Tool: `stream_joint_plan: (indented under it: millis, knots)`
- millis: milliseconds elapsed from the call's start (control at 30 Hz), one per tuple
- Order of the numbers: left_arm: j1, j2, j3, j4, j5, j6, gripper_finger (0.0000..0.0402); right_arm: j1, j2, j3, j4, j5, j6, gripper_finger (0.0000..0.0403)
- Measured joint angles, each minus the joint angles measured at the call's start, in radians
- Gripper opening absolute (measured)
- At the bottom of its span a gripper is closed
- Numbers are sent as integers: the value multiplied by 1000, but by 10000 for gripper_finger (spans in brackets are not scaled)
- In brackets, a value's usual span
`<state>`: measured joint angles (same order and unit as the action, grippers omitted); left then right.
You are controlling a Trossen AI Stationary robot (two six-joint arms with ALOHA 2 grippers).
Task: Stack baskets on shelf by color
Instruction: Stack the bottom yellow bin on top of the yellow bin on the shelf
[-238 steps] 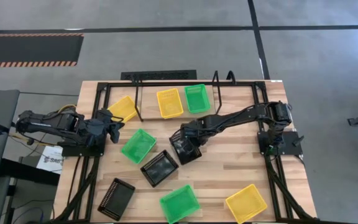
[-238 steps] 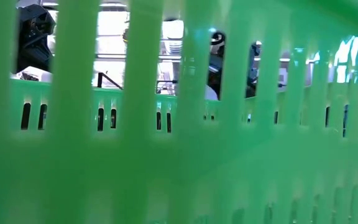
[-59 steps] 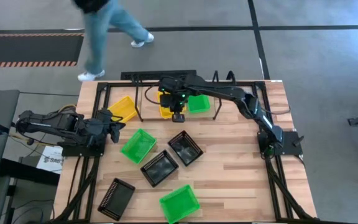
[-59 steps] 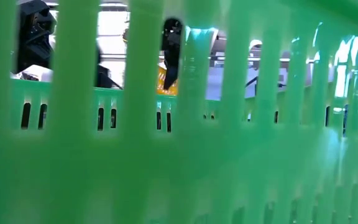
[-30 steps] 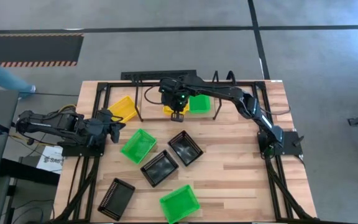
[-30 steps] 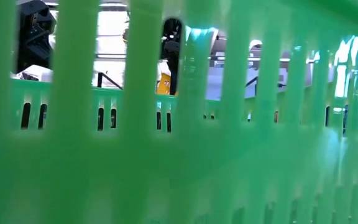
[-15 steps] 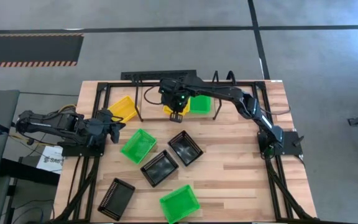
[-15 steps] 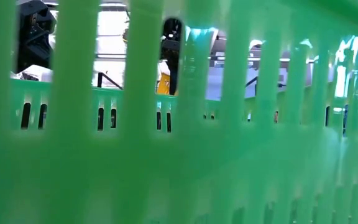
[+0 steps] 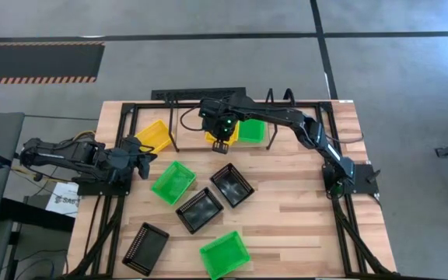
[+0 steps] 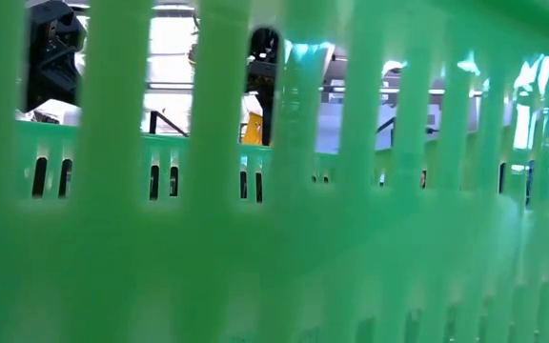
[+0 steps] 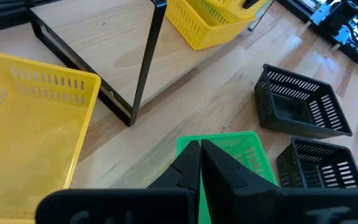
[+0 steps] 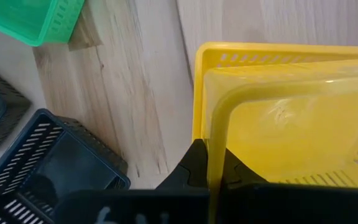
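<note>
The pale wooden worktop (image 9: 302,210) shows plank grain with a soft sheen. The yellow slotted plastic basket (image 12: 278,118) looks smooth and slightly glossy, as does the black mesh-sided plastic basket (image 11: 300,102). The black metal-tube shelf frame (image 11: 146,59) is matt over its smooth pale board.

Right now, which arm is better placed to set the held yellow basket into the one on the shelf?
The right: its end effector already grips that yellow basket directly above the shelf's yellow basket. The left end effector holds nothing.

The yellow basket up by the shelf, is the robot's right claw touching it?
Touching. In the right wrist view the right gripper is shut on the rim of the upper yellow basket.
</note>
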<state>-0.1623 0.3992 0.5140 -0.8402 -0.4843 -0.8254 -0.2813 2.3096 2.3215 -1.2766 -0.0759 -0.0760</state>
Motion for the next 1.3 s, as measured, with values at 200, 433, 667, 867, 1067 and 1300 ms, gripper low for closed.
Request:
stream_joint_plan:
  millis: [200, 433, 667, 867, 1067, 1300]
  knots:
    - [0, 0, 0, 0, 0, 0, 0, 0, 0, 0, -3, 1, 0, 2]
    - [0, 0, 0, 0, 0, 0, 0, 0, 0, 0, 1, 14, -10, 59]
    - [0, 0, 0, 0, -1, 4, 0, 0, -1, 30, 17, 25, -10, 78]
    - [0, 0, 0, 0, -1, 3, 0, 9, -26, 33, 90, 27, 3, 65]
    - [0, 0, 0, 0, -2, 1, 0, 27, -80, 34, 39, 33, 93, 18]
    - [0, 0, 0, 0, -6, 4, 0, 83, -99, 34, -88, 105, 158, 4]
